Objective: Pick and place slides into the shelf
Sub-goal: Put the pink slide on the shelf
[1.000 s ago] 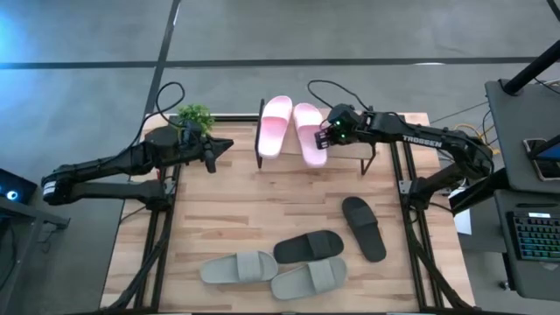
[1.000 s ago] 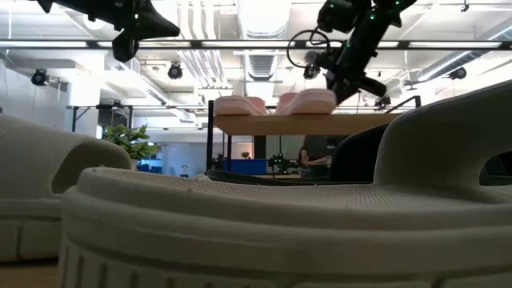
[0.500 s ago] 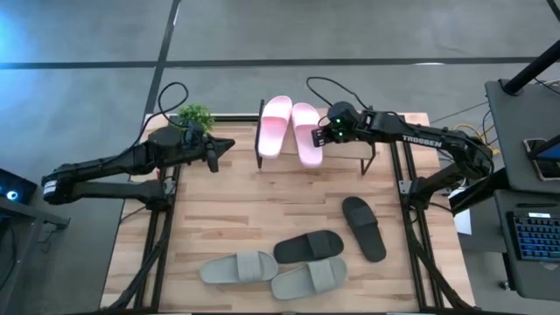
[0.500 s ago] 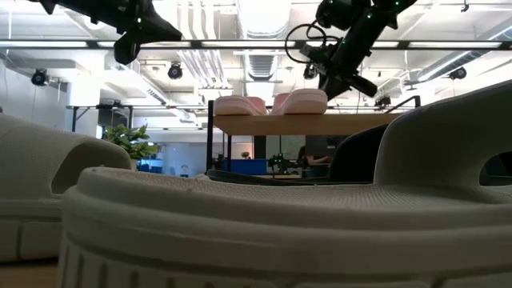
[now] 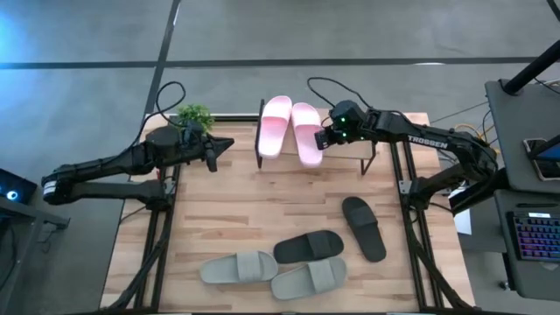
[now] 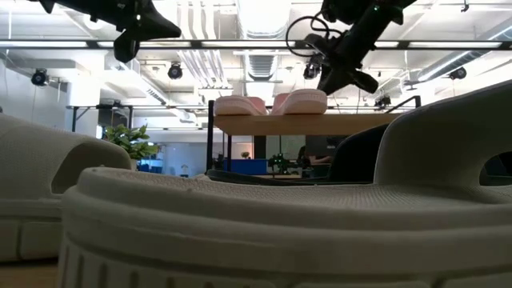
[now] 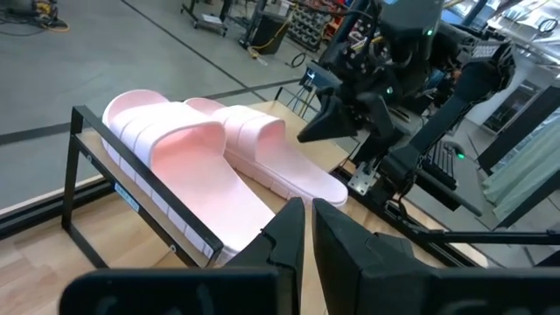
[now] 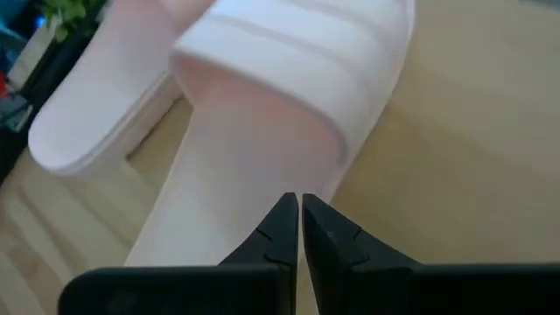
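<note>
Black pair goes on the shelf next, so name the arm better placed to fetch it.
Right, probably. The right tool hangs shut at the shelf beside the pink slides, on the same side as the nearer black slide. The left tool waits at the far-left edge.

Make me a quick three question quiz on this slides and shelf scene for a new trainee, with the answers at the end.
1. True or false: both pink slides lie on the shelf.
2. How many slides lie on the big table?
3. Which gripper is beside the pink slides? A) left gripper B) right gripper

Key:
1. True; they sit side by side on its plank.
2. Four: two black slides and two grey-green slides.
3. B; the right gripper hangs at the right-hand pink slide with fingers shut and empty, while the left gripper waits near the plant, also shut.
</note>
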